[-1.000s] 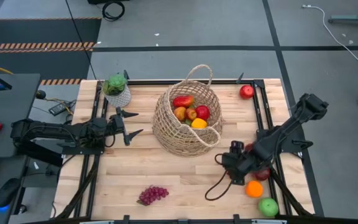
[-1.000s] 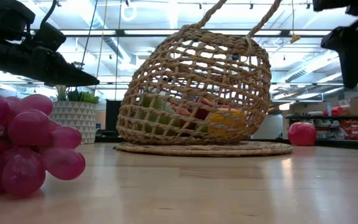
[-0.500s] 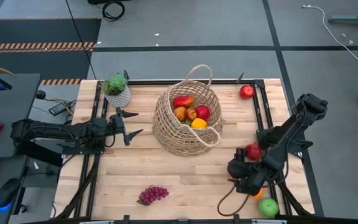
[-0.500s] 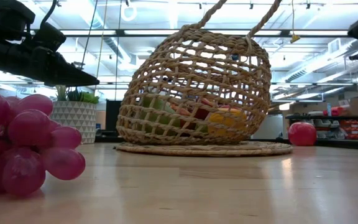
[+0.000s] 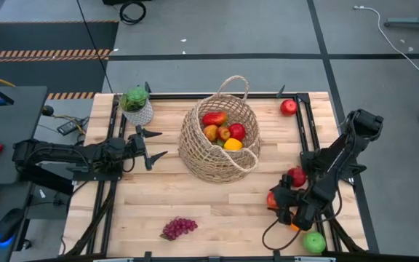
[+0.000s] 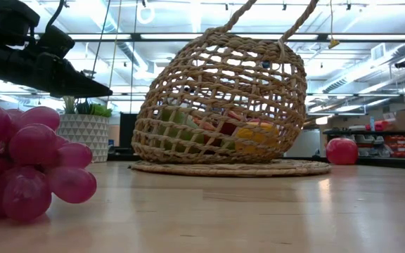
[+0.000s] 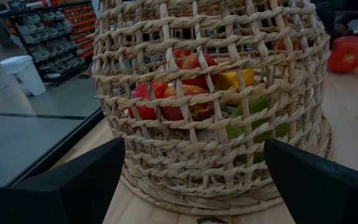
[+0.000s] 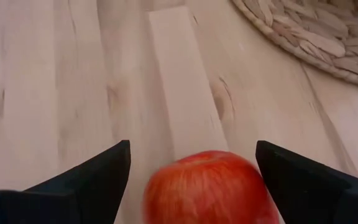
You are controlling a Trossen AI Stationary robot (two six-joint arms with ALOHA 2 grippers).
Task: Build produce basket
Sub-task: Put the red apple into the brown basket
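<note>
The wicker basket (image 5: 219, 140) stands mid-table with several pieces of produce inside, among them a red apple (image 5: 236, 131) and a yellow pepper (image 5: 232, 144). My right gripper (image 5: 276, 196) is open near the table's right near corner. In the right wrist view its fingers (image 8: 86, 180) stand on either side of a red apple (image 8: 210, 186) that rests on the table. Another red apple (image 5: 297, 177), an orange (image 5: 295, 225) and a green apple (image 5: 313, 242) lie close by. The purple grapes (image 5: 179, 228) rest near the near edge. My left gripper (image 5: 153, 144) waits open, left of the basket.
A third loose red apple (image 5: 288, 108) sits at the far right corner. A potted plant (image 5: 135, 106) stands at the far left. Bare wood lies between the basket and the grapes. The right arm's cable (image 5: 271, 233) loops over the near edge.
My right gripper has moved from beside the basket's base toward the table's near edge, out of the low view, and now stands over a red apple beside the orange. The left arm and the basket have kept still.
</note>
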